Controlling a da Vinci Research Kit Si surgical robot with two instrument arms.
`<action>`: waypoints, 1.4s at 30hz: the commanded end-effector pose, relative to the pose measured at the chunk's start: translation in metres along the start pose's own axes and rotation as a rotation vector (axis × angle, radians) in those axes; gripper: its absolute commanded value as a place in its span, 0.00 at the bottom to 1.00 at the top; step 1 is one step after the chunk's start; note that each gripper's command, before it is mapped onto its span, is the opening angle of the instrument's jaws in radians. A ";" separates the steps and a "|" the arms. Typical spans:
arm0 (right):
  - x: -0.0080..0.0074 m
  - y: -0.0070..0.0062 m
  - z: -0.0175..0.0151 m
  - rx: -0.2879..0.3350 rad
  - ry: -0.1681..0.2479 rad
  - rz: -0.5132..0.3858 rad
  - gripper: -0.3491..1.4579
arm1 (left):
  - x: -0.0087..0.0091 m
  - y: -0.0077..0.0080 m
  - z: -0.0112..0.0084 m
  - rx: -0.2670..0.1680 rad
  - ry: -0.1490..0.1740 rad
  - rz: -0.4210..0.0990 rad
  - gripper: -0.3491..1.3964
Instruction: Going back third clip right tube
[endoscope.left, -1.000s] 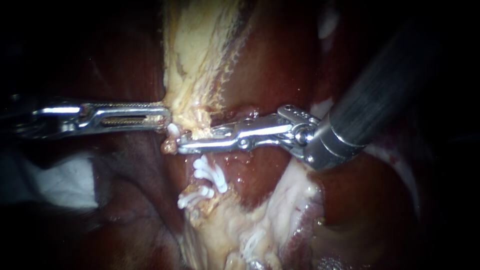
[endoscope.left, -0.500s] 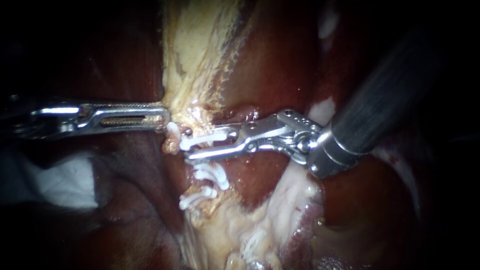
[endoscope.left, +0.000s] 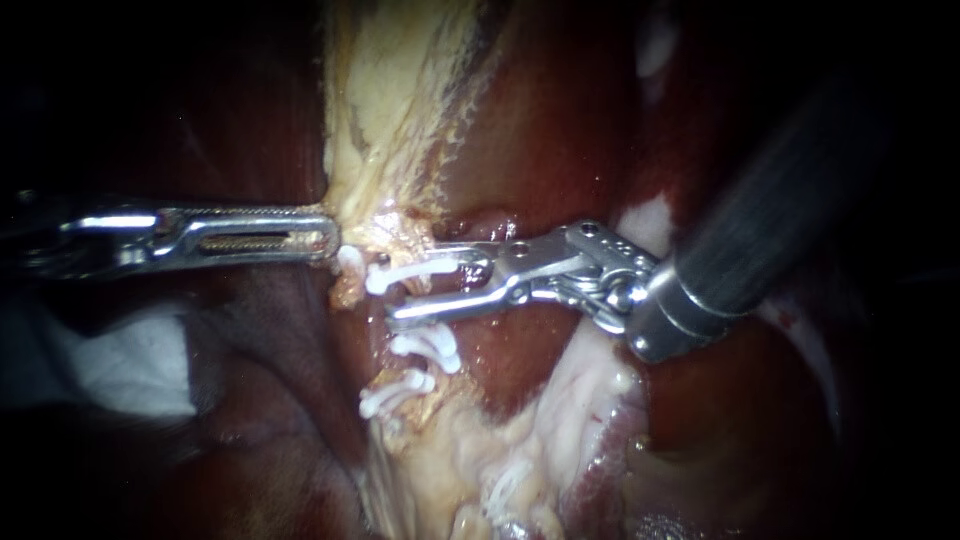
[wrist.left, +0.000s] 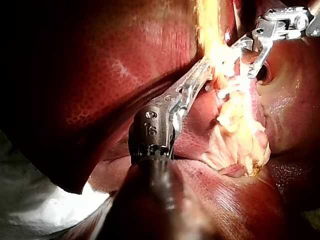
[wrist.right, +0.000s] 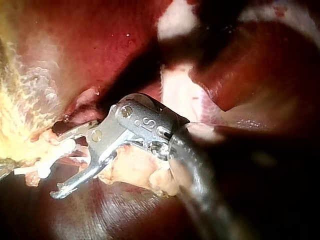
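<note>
While right instrument (endoscope.left: 418, 285) jaws are parted around it, third clip (endoscope.left: 405, 274) is seen on tube (endoscope.left: 350, 268) by endoscope, pale tissue (endoscope.left: 375, 225) clamped by left instrument (endoscope.left: 333, 240); left wrist: clamp shown (wrist.left: 206, 69); right wrist: clip (wrist.right: 55, 150) could be dislodged if snagged by jaw

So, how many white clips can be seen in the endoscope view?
About 6 clips: one by the left instrument tip, one at the right instrument tip, two just below it, two lower still. A white ribbed shape further down may be more clips; I cannot tell.
</note>
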 end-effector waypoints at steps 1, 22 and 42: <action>0.0000 -0.0001 -0.0005 -0.006 0.001 -0.009 0.48 | 0.0000 0.0000 0.0000 0.001 0.000 0.000 0.00; 0.0018 -0.0069 -0.0113 -0.099 -0.209 -0.257 0.52 | 0.0000 -0.0001 -0.0002 0.002 0.001 0.000 0.00; 0.0042 -0.0103 -0.0135 -0.098 -0.228 -0.354 0.52 | 0.0015 -0.0012 0.0045 -0.008 0.000 0.008 0.00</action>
